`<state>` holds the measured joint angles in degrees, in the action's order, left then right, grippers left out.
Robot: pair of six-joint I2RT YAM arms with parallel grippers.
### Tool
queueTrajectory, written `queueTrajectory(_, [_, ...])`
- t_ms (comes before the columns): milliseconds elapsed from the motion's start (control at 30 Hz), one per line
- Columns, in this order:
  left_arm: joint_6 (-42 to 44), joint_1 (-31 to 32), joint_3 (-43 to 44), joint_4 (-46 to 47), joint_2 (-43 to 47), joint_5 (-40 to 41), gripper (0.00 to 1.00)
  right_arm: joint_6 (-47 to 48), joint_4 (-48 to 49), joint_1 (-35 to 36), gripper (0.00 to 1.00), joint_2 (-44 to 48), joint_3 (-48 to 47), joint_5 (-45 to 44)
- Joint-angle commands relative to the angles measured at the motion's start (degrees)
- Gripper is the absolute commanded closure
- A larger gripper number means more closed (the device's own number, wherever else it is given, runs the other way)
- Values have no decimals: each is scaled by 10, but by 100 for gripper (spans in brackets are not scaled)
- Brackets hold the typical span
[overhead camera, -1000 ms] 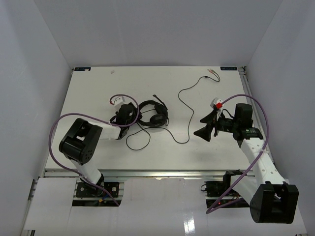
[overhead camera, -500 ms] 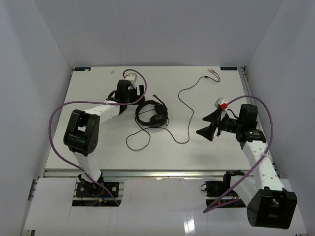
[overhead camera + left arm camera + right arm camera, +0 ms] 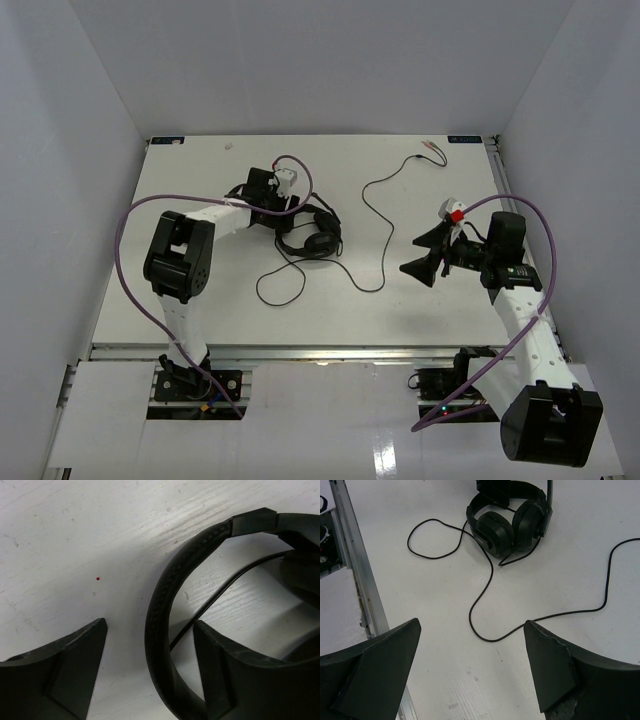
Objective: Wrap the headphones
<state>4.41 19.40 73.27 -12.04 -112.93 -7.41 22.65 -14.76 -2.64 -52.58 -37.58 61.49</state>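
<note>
**Left gripper astride the headband; right gripper open, off by the loose cable.**

Your left gripper point(image 3: 150, 625) has its fingers spread, one outside and one inside the arc of the headband point(image 3: 161, 592), with nothing pinched yet. It is much the nearer arm, so the grasp looks like its job. The band is a thin curved hoop with a textured, leather-like skin, and it runs through the gap, so closing should pinch it across its thickness. The headphones point(image 3: 312, 232) lie about mid-table point(image 3: 200, 170), their padded round earcups side by side. Further right, the thin, limp cable point(image 3: 383, 235) snakes from a loop near the cups out to the plugs point(image 3: 432, 151) at the far edge. Your right gripper point(image 3: 425, 256) hangs spread and empty, well apart from the headphones, pointing toward them, near the cable's nearest bend.
</note>
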Motion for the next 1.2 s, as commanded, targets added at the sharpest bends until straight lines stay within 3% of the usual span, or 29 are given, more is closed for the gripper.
queueTrajectory(0, [33,2,36,-34,-18,0,27,0,17,-6,10,-3,5,10])
queueTrajectory(400, [60,25,65,-51,-47,58,55,2,17,-17,10,-12,5,6])
queueTrajectory(500, [45,27,72,-51,-45,48,77,5,15,-23,10,-12,8,8])
queueTrajectory(633, [1,27,72,-46,-10,29,99,37,-9,-25,10,-11,7,27])
queueTrajectory(800, [-63,26,24,-27,86,16,100,123,-119,-20,10,-37,-35,41])
queueTrajectory(900, [-109,25,-20,-13,161,13,100,150,-180,-12,10,-54,-67,7])
queueTrajectory(1000, [-194,21,-81,8,237,19,100,95,-150,16,9,-55,-118,-70])
queueTrajectory(1167, [-272,20,-128,22,347,3,100,16,-54,87,10,-41,-148,-105])
